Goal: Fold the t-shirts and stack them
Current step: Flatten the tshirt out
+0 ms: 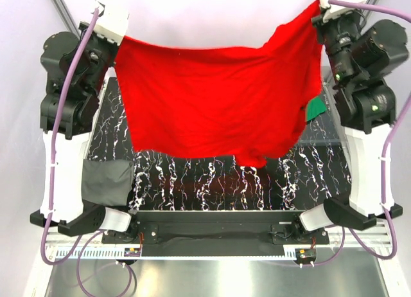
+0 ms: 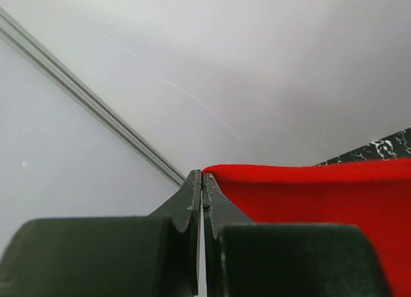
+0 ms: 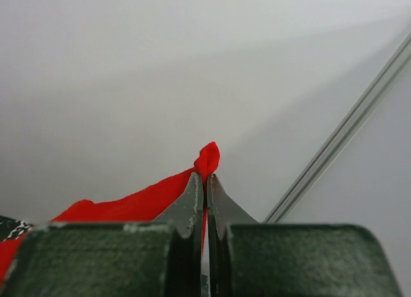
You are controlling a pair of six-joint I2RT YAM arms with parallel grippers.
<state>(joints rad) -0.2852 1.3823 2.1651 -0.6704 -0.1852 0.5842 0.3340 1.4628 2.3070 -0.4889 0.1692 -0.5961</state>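
The red t-shirt (image 1: 218, 98) hung in the air, high over the black marble table (image 1: 212, 181). It was stretched wide between the two arms, like washing on a line. Its bottom edge hung loose above the middle of the table, and one floppy bit hung lowest, a little to the right.

The left gripper (image 2: 202, 179) was closed tight, and its fingers pinched one top corner of the red cloth. The right gripper (image 3: 205, 179) was closed tight too, with a small red nub of the other top corner poking out past its tips.

The dark grey t-shirt (image 1: 106, 181) lay at the left edge of the table, close to the near left corner, beside the left arm. It looked like a small flat bundle, but I could not tell if it was neatly folded. Only a little bit of the green t-shirt (image 1: 314, 108) showed at the right edge of the table. The rest was hidden behind the red one and the right arm, so I could not tell how it lay.

I think the job was at an early step. The red shirt was picked up and spread open, but it had no fold in it yet. It had to be laid down flat and folded. No shirt sat on top of another, so the stack was not made yet either.
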